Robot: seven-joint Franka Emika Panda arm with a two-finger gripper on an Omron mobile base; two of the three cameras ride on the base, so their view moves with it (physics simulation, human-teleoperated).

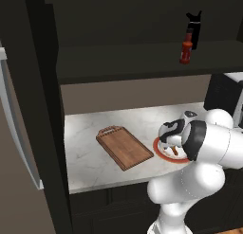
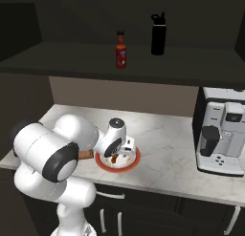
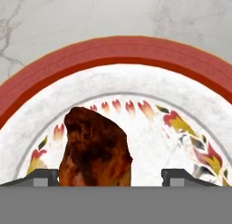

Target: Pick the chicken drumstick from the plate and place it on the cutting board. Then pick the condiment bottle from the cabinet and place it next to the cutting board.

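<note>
Plate (image 2: pixel 135 159): sits on the marble counter (image 2: pixel 167 134), red rim all round, a ring of painted leaves inside. It holds one thing, the chicken drumstick (image 3: pixel 96 148).
Chicken drumstick: lies on the plate's white centre, dark brown, just inside the leaf ring.
My pincer (image 3: pixel 110 177): down over the plate, fingertips (image 3: pixel 43 177) apart with the drumstick between them, nearer one tip than the other. I cannot tell whether either tip touches the meat, so I cannot say I have hold of it.
Cutting board (image 1: pixel 124 147): flat on the counter just left of the plate, handle end pointing toward the back wall, nothing on it.
Cabinet (image 2: pixel 143 70): its dark shelf runs above the plate, and carries two things.
Condiment bottle (image 2: pixel 121 50): upright on that shelf, above and behind the plate.
Black bottle (image 2: pixel 158 33): upright on the same shelf, right of the red one, apart from it.
Coffee machine (image 2: pixel 221 137): on the counter, well right of the plate.
</note>
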